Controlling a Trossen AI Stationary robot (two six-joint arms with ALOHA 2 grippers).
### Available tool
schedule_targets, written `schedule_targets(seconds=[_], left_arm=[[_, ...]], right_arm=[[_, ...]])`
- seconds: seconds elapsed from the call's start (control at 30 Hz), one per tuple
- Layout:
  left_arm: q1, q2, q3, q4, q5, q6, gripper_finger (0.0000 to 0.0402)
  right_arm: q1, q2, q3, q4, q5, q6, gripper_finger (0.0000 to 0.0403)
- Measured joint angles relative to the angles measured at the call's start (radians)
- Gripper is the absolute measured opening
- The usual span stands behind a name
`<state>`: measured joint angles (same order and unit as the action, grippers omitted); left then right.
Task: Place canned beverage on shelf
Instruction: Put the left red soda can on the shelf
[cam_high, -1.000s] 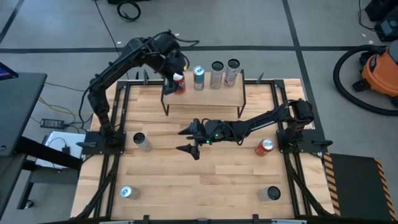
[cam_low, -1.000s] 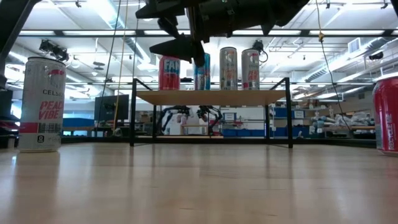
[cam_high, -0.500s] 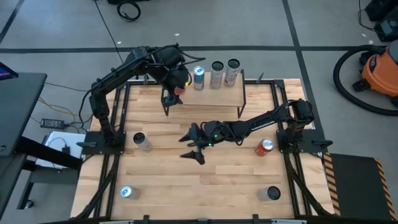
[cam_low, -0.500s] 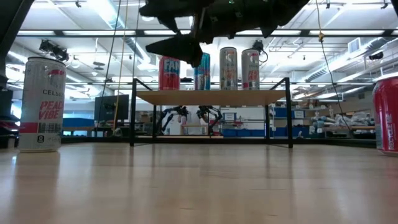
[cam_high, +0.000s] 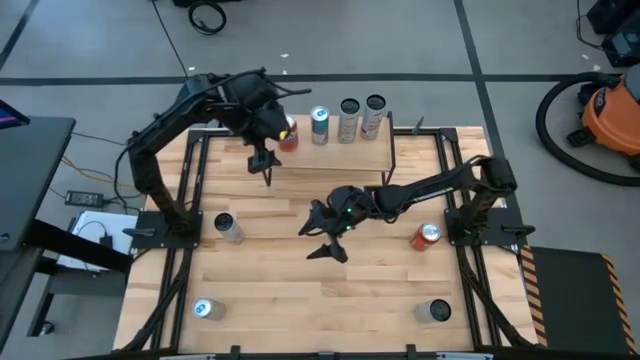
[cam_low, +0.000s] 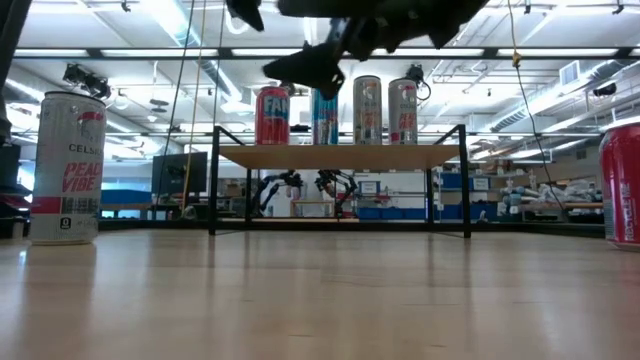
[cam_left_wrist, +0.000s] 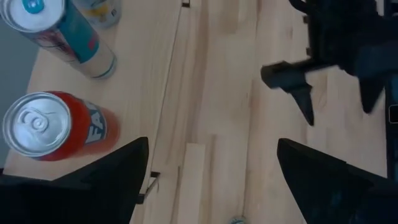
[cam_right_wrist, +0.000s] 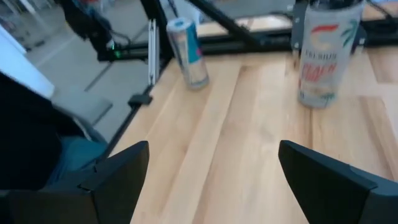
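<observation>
Four cans stand in a row on the shelf (cam_high: 330, 150) at the back of the bench (cam_high: 380, 290): a red can (cam_high: 289, 133) at the left end, then a blue can (cam_high: 320, 124) and two pale ones. The left tool (cam_high: 262, 165) hangs just beside the shelf's left front corner, its fingers spread wide and empty, apart from the red can, which sits upright on the board just behind it. To my eye that can is placed and let go.

The right tool (cam_high: 329, 238) floats over the middle of the bench, fingers also wide apart with nothing between them. It sits well apart from any can. From its own wrist view it looks out toward a pale can (cam_right_wrist: 322, 53) and a slim blue-topped can (cam_right_wrist: 187, 51) standing on the left side of the bench.

Four cans are left on the bench: those two on the left, a red can (cam_high: 428, 236) near the right arm's base, and a grey one at the front right. I'd judge we're between placements, with one arm about to fetch another can.

The next move calls for lining open fingers around an upright can without knocking it, closing square on its side, then lifting it clear of the shelf's edge. Room on the board looks tight, so the newcomer must go down without nudging the row.
</observation>
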<state>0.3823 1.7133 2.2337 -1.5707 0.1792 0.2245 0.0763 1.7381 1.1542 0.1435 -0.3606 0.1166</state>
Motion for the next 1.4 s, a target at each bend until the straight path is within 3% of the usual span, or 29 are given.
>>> schedule_targets(seconds=[0.3,0.5,0.97,1.4], left_arm=[[-0.059,-0.065,0.000,-0.001,-0.029,-0.011,0.0357],[-0.062,-0.082,0.000,0.000,-0.058,-0.032,0.0357],[-0.059,-0.091,0.000,0.000,-0.059,-0.057,0.0357],[-0.059,-0.101,-0.039,0.001,-0.126,-0.061,0.0357]], right_arm=[[-0.002,-0.152,0.000,-0.290,0.000,0.018,0.0368],[-0.002,-0.210,0.000,-0.289,0.009,0.094,0.0368],[0.043,-0.205,0.000,-0.273,0.065,0.270,0.0368],[0.093,-0.205,0.000,-0.359,0.090,0.264,0.0368]])
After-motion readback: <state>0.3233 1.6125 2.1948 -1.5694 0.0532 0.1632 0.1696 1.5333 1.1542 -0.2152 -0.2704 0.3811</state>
